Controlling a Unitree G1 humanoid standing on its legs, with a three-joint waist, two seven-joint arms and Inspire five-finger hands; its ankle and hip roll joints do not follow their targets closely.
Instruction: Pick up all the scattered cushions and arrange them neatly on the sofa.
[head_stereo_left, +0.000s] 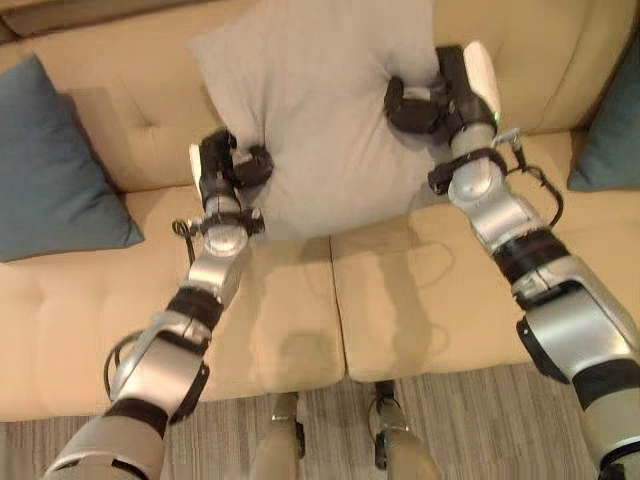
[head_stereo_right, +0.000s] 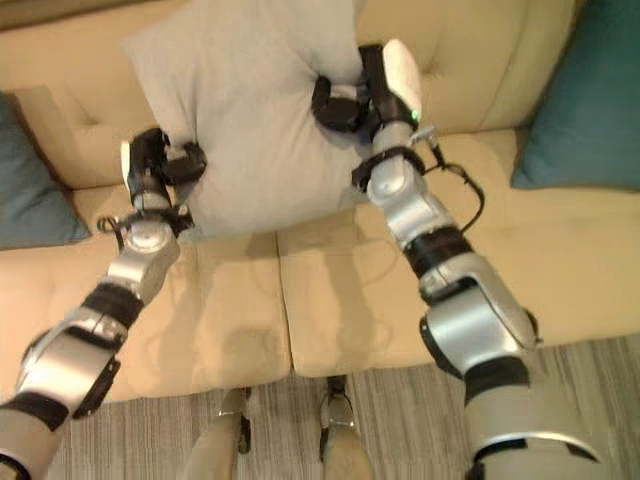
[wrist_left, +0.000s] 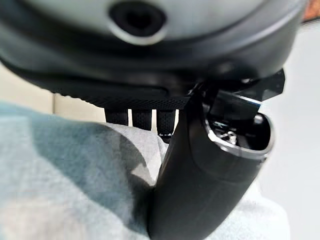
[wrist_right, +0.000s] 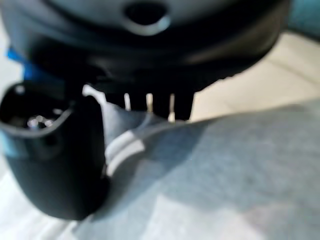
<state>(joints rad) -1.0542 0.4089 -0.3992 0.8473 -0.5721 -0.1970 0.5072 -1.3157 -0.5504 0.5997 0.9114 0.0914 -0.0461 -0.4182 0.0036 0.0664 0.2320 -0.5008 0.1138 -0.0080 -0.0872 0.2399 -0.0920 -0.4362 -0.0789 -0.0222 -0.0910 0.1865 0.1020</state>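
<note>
A dark teal square fabric cushion (head_stereo_left: 55, 165) leans at 9 o'clock on the tan upholstered sofa (head_stereo_left: 420, 300). The left hand (head_stereo_left: 228, 170) and right hand (head_stereo_left: 440, 95) pinch the pale grey square fabric cushion (head_stereo_left: 320, 110), upright against the backrest at 12 o'clock. A second teal cushion (head_stereo_right: 585, 100) sits at 3 o'clock.

Grey cushion (head_stereo_right: 250, 110) held up against the backrest of the tan sofa (head_stereo_right: 330, 300), above the seam between two seat cushions. Left hand (head_stereo_right: 160, 160) grips its lower left edge, fingers curled into the cloth. Right hand (head_stereo_right: 362, 92) clamps its right edge higher up, fingers dug into the fabric, white cover on the back of the hand facing out. Cushion tilts, cloth puckering at both grips. Teal cushion (head_stereo_right: 585, 110) leans on the backrest at the far right. Another teal cushion (head_stereo_right: 30, 190) sits at the left edge, partly cut off. Striped rug (head_stereo_right: 400, 410) in front of the sofa.
</note>
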